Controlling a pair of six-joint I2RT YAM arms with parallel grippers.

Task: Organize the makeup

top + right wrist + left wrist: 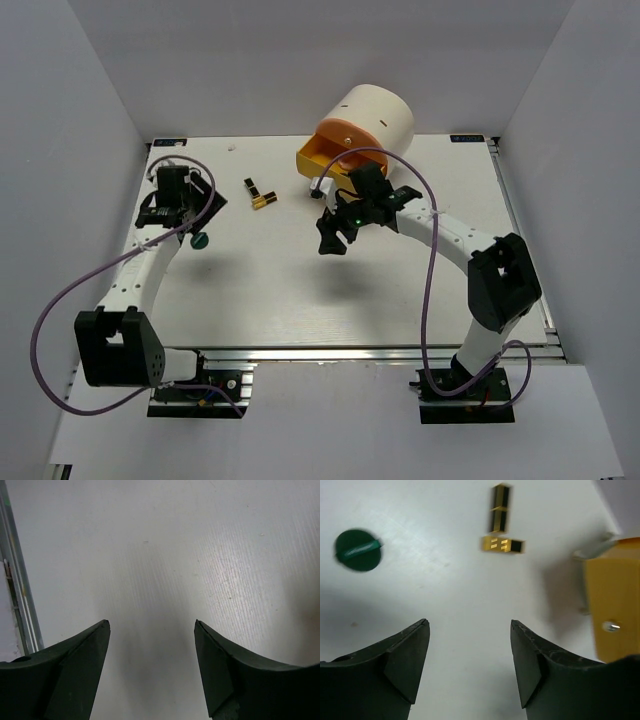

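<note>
On the white table (300, 300), left gripper (469, 626) and right gripper (151, 625) both gape wide, empty. The lipsticks (501, 510), apparently touching, could scatter if one gets nudged.

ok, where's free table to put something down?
Widest bare patch: the near table between both arm bases, in front of the green disc and right gripper. Also the far-right corner beside the cream cylinder. Crowded: the far side, from left gripper past lipstick tubes to orange drawer.
</note>
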